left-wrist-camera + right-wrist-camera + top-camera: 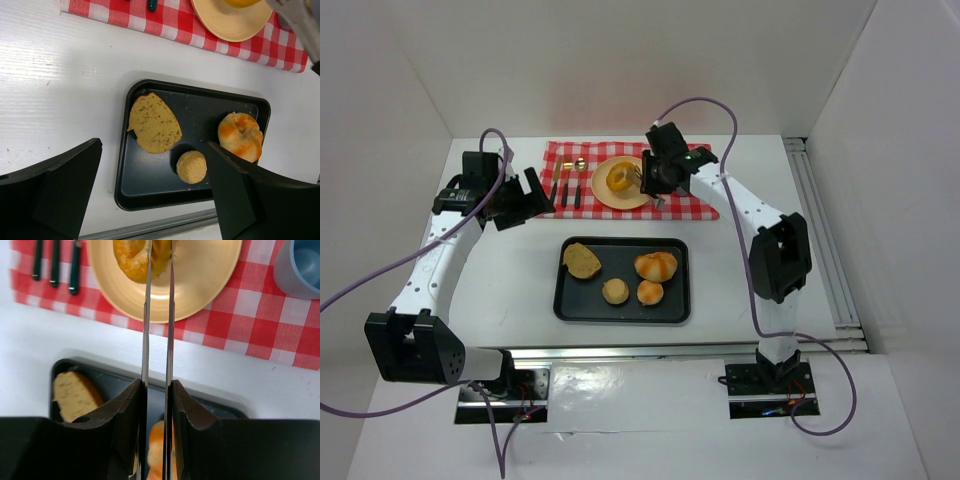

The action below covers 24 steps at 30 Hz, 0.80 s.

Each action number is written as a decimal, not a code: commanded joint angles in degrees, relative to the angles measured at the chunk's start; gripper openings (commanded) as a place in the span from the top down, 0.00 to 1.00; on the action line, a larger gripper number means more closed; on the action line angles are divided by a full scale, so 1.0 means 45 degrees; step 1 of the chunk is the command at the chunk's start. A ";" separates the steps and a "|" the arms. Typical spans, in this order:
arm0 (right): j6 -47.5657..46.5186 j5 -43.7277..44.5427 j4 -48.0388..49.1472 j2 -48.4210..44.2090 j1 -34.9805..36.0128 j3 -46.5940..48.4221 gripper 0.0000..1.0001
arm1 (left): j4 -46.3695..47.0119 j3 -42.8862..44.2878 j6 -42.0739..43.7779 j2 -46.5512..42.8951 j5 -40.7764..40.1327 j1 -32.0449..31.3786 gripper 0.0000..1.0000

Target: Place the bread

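Seemingly light and squashy, bread [618, 178] at tray's [672, 302] twelve o'clock suits a gentle side pinch by tongs [146, 340] in the near-shut right claw [157, 386].

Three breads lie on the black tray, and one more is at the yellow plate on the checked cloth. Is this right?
Not quite. The top view shows four breads on the tray, not three: a slice, a large roll, a pale small roll and an orange small roll. One more bread is indeed at the plate on the cloth.
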 commanded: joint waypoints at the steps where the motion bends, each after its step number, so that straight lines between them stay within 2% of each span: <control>1: -0.0330 -0.0462 0.1348 0.0468 -0.0389 0.0633 1.00 | 0.0293 0.0113 0.0242 0.0044 0.0318 0.0065 0.02; 3: -0.0193 -0.0599 0.1620 0.0624 -0.0506 0.0633 1.00 | 0.0293 0.0113 0.0358 0.0044 0.0201 0.0065 0.02; 4: -0.0193 -0.0599 0.1622 0.0626 -0.0507 0.0633 0.95 | 0.0176 0.0113 0.0360 -0.0072 0.0201 0.0065 0.02; 5: -0.0193 -0.0599 0.1622 0.0626 -0.0507 0.0633 0.86 | 0.0175 0.0113 0.0360 -0.0073 0.0201 0.0065 0.01; 8: -0.0193 -0.0716 0.1622 0.0471 -0.0507 0.0633 0.70 | 0.0175 -0.0004 0.0360 -0.0073 0.0201 0.0065 0.01; 9: -0.0193 -0.0562 0.1622 0.0334 -0.0507 0.0633 0.60 | 0.0175 -0.0120 0.0360 -0.0073 0.0201 0.0065 0.01; 14: -0.0193 0.0181 0.1192 -0.0173 -0.0390 0.0751 0.57 | 0.0175 -0.0122 0.0360 -0.0073 0.0474 0.0065 0.01; 17: -0.0193 0.0319 0.1192 -0.0622 -0.0390 0.0245 0.51 | 0.0175 -0.0239 0.0360 -0.0073 0.0474 0.0065 0.02; 21: -0.0193 0.0456 0.1192 -0.1015 -0.0390 -0.0187 0.47 | 0.0175 -0.0239 0.0360 -0.0190 0.0474 0.0065 0.02; 24: -0.0193 0.0456 0.1076 -0.1308 -0.0255 -0.0460 0.47 | 0.0175 -0.0239 0.0360 -0.0190 0.0474 0.0065 0.02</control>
